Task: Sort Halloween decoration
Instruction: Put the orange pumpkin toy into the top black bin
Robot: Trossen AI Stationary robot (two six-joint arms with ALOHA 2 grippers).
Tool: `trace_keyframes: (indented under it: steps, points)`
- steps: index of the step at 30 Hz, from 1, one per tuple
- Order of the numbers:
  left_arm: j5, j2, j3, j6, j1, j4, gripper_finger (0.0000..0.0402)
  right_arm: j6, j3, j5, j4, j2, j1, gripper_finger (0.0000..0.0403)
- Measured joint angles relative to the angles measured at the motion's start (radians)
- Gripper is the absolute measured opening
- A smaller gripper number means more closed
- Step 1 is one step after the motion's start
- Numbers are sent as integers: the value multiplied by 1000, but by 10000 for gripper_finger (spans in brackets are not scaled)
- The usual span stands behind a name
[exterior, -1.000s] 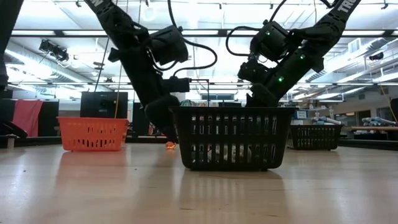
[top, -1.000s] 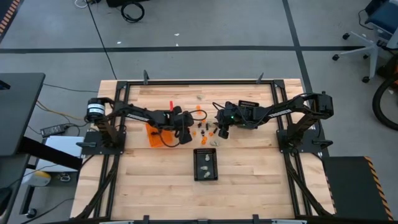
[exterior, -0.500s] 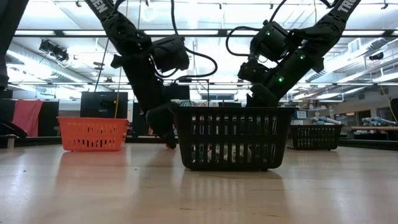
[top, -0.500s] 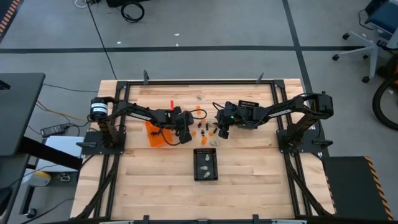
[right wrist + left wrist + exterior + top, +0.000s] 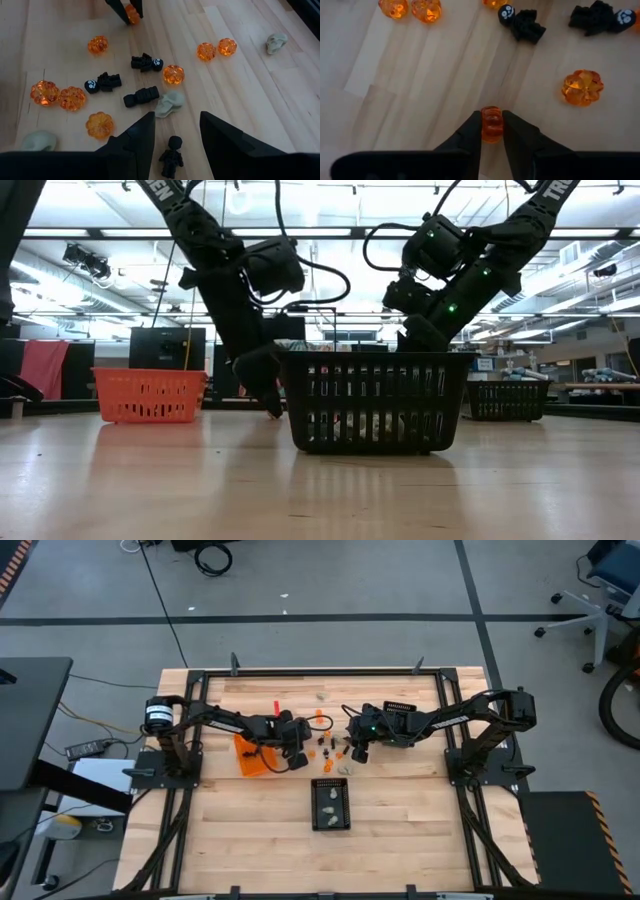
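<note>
The Halloween decoration (image 5: 145, 95) lies scattered on the wood between my two grippers: orange pumpkins, black skeleton figures and pale skulls. My left gripper (image 5: 492, 126) is shut on one small orange pumpkin (image 5: 492, 123) at the left edge of the scatter. My right gripper (image 5: 176, 131) hovers open above the scatter's right side, over a black figure (image 5: 171, 156), touching nothing. My left gripper pinches the small orange pumpkin by its two opposite sides (image 5: 485, 125) between the two fingertips (image 5: 472, 132). The fingers slant down from the table's left side. The pumpkin stands on edge at table level (image 5: 132, 14); whether it still rests on the wood I cannot tell.
An orange bin (image 5: 250, 756) sits under my left arm. A black mesh bin (image 5: 331, 803) with pale pieces inside stands nearer the front edge, and another black mesh bin (image 5: 398, 710) lies under my right arm. Bare wood (image 5: 400, 820) lies to the front left and right.
My left gripper has shut on the small orange pumpkin, moving down a little; in the low view the orange piece that showed by its fingers is now covered by them. My right gripper has kept still.
</note>
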Motion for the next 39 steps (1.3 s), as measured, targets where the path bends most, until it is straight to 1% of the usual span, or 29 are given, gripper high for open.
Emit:
trace_keyframes:
  steps: [7,13,16,19,21,25,30,32,34,39]
  points:
    - [7,-10,51,10,-1,-100,72,0,0,0,-3,0,0,160]
    - [17,-10,57,10,-5,-90,72,-1,0,0,-7,0,0,160]
    - [17,-10,57,14,-6,-59,72,-1,0,0,-26,-13,1,160]
    - [16,-10,57,33,-6,15,72,1,0,7,-55,-66,4,160]
    - [17,-10,57,42,-6,80,72,2,0,33,-89,-108,8,160]
    - [34,-7,57,62,-6,220,72,18,1,119,-183,-196,18,160]
    - [60,4,57,62,-6,348,72,66,0,250,-399,-332,17,160]
    - [74,4,60,61,-6,377,72,92,-1,282,-460,-382,10,160]
    - [79,21,90,61,-6,384,72,111,-10,308,-498,-432,3,160]
    - [91,69,165,66,-7,393,72,125,-44,334,-519,-539,-15,160]
